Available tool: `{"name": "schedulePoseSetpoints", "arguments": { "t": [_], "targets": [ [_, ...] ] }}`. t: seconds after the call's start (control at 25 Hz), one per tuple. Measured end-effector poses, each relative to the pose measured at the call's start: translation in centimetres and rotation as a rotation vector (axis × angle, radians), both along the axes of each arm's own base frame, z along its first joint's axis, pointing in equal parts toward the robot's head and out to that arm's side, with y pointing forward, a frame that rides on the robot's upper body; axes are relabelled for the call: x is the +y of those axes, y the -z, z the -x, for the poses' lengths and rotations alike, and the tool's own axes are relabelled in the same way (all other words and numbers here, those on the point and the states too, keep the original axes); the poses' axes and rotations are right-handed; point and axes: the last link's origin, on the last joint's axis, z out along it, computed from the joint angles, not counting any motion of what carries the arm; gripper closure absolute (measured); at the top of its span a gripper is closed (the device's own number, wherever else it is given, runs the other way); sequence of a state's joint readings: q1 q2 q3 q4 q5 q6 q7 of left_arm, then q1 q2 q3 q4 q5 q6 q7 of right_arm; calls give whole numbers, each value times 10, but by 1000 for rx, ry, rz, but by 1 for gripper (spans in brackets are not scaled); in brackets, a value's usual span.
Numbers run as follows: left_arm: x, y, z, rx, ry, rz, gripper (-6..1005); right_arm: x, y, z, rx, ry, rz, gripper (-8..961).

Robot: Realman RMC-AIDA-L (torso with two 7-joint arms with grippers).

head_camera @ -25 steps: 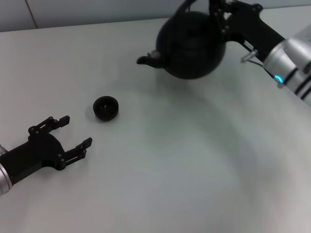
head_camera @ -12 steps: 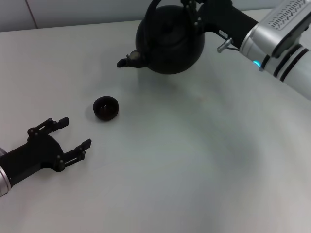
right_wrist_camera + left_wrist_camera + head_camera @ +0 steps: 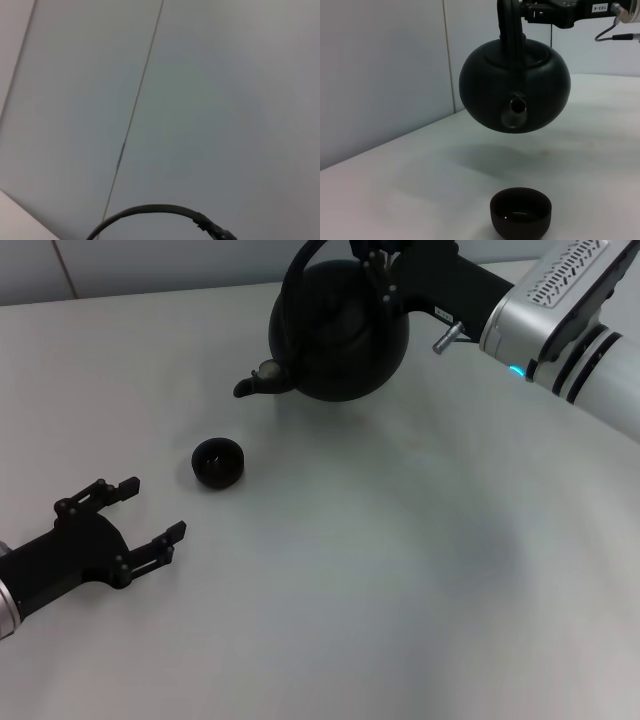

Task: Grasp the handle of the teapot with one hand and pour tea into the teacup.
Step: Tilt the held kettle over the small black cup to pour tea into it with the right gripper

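The round matte-black teapot (image 3: 340, 335) hangs in the air at the table's far middle, spout (image 3: 258, 381) pointing toward the robot's left and slightly down. My right gripper (image 3: 378, 262) is shut on its arched black handle (image 3: 290, 285) at the top. The tiny black teacup (image 3: 218, 462) stands on the table, nearer and to the left of the spout. The left wrist view shows the teapot (image 3: 515, 85) above and behind the teacup (image 3: 521, 212), spout facing the camera. My left gripper (image 3: 140, 515) is open and empty, resting near the cup at the near left.
The white table (image 3: 400, 570) stretches around the cup. A pale wall (image 3: 385, 70) rises behind the table's far edge. The right wrist view shows only the wall and an arc of the handle (image 3: 150, 210).
My right gripper has carried the teapot leftward and nearer to the cup, with the spout dipping slightly. The left arm and the cup have not moved.
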State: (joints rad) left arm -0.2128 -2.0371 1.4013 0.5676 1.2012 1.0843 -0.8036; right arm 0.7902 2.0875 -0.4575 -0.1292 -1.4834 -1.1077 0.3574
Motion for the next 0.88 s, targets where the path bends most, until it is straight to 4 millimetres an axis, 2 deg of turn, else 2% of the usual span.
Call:
{"name": "schedulePoseSetpoints", "arguments": {
  "t": [0.88],
  "targets": [
    [7, -6, -2, -20, -14, -9, 199, 4, 4, 10, -92, -71, 31, 864]
  ]
}}
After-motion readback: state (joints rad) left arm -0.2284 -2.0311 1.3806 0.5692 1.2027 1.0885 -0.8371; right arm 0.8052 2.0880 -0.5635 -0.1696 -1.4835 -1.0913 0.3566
